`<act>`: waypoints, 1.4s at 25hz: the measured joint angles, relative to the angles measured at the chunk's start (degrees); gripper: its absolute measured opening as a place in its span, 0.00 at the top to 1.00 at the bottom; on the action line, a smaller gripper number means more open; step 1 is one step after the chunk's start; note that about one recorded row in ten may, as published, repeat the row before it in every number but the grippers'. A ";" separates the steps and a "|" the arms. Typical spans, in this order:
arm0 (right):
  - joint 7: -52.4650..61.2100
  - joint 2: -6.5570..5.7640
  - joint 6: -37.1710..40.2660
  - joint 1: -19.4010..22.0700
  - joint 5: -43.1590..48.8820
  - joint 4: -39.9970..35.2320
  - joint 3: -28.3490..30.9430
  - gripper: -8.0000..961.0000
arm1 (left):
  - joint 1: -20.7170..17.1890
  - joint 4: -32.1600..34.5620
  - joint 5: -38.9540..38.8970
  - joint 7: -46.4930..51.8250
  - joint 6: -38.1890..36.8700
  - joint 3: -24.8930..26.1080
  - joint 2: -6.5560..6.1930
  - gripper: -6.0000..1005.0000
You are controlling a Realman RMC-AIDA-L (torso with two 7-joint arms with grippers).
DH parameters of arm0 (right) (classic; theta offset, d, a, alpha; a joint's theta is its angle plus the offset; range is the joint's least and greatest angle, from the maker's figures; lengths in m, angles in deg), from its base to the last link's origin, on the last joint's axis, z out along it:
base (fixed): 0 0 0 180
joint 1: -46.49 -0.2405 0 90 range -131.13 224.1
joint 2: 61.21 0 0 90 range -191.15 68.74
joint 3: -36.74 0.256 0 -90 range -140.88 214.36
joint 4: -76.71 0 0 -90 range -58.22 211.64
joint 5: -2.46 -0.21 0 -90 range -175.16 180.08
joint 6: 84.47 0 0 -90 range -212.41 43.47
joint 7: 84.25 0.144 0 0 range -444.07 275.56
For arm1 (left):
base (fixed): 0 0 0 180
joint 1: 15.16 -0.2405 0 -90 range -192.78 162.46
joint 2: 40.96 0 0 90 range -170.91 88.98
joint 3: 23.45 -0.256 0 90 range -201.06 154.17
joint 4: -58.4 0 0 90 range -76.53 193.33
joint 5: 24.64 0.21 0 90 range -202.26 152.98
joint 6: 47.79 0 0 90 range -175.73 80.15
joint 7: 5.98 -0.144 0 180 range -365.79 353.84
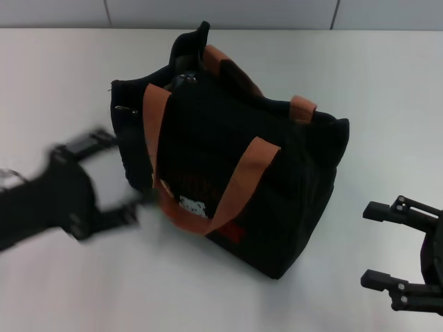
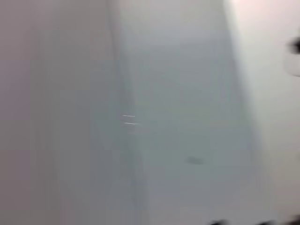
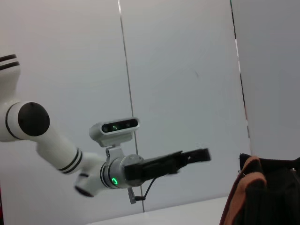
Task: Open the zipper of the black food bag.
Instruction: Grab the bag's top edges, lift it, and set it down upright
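The black food bag (image 1: 228,173) stands upright mid-table, its orange-brown straps hanging over the front and its bear print low on the front. The zipper runs along the top edge, and a small silver pull (image 1: 185,78) shows near the far corner, where the top gapes a little. My left gripper (image 1: 128,171) is blurred, open, and close beside the bag's left side. My right gripper (image 1: 367,245) is open, low and clear of the bag's right side. The right wrist view shows a bag corner (image 3: 269,192) and the left gripper (image 3: 194,155). The left wrist view shows only blurred wall.
The white table (image 1: 62,76) spreads around the bag, with a pale panelled wall (image 1: 221,12) behind it. The left arm (image 3: 56,150) reaches in from the left.
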 joint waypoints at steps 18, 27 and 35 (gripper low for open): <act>-0.80 -0.15 -0.17 0.12 -0.02 0.72 -0.11 0.13 | 4.93 -6.69 0.84 -1.80 19.54 5.06 0.17 0.19; -0.80 -0.15 -0.68 -0.10 0.25 0.72 -0.32 0.13 | 7.86 -10.66 0.64 -2.17 21.72 4.60 0.37 0.21; -0.80 -0.14 -0.69 -0.29 0.19 0.72 -0.44 0.13 | 8.08 -10.97 0.54 -3.08 21.67 4.70 0.48 0.29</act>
